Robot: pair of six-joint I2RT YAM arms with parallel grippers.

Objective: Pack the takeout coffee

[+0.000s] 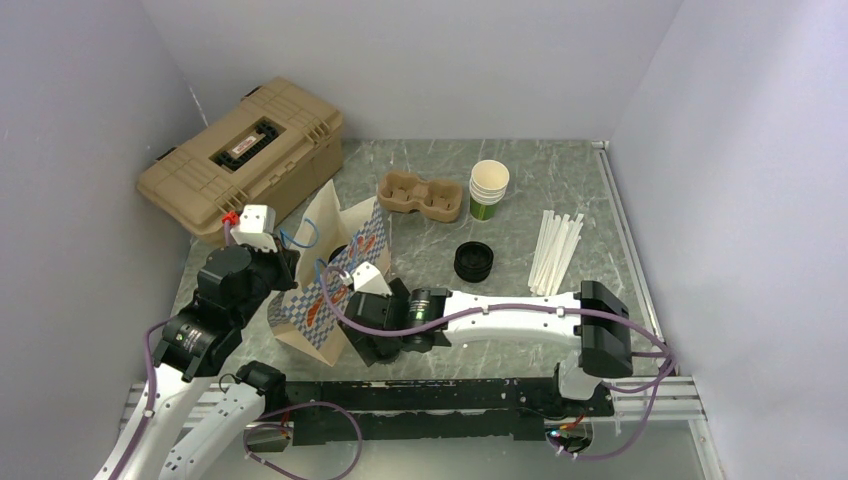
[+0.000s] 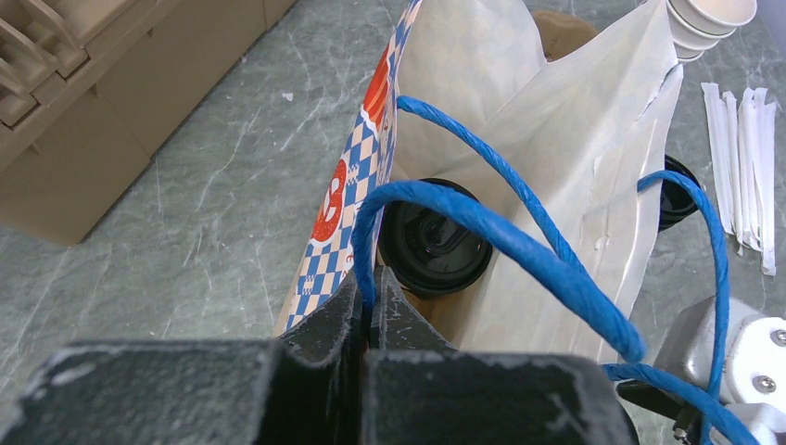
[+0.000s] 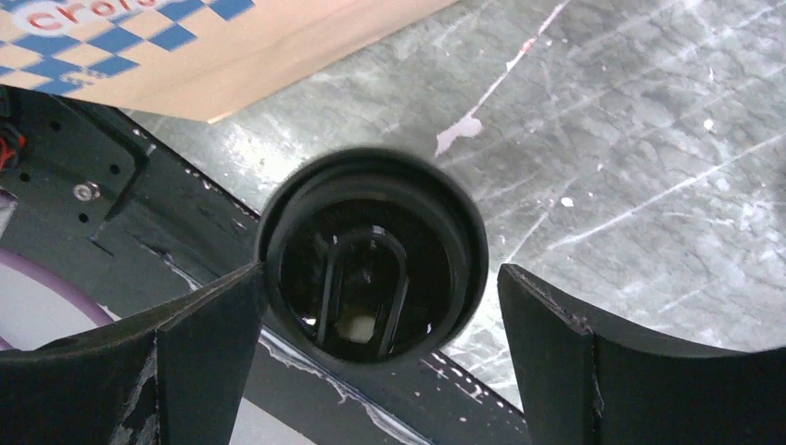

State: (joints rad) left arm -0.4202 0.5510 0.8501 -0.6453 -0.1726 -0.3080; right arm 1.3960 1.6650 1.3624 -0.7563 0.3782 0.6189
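**item:** takeout coffee [image 3: 371,269]. black lid seen from above, cup body hidden under it. stands on table [image 3: 649,139] just beside paper bag [image 1: 318,315], close to base rail [image 3: 83,167] at near edge.

**r. gripper** [image 3: 382,287]: jaws wide, straddling lid, nothing held. both fingers [image 3: 204,352] just beside rim, so roughly centred.

**l. gripper** [image 2: 368,311]: pinched tight on blue handle [image 2: 500,236], holds bag mouth up.

**also in bag:** a black-lidded cup [image 2: 436,243], upright, by checkered wall.

**step (judged):** pre-grasp on a 2nd coffee, not yet packed.

**next (judged):** close jaws below lid rim, lift straight, clear bag rim, lower beside the cup inside.

**edges:** rail + bag wall crowd the near/left side. handle loops arc over mouth, incl. far loop [image 2: 709,250], so snag risk. little slack inside bag.

**room:** bare table on far/right side, toward lid stack [image 1: 473,262].
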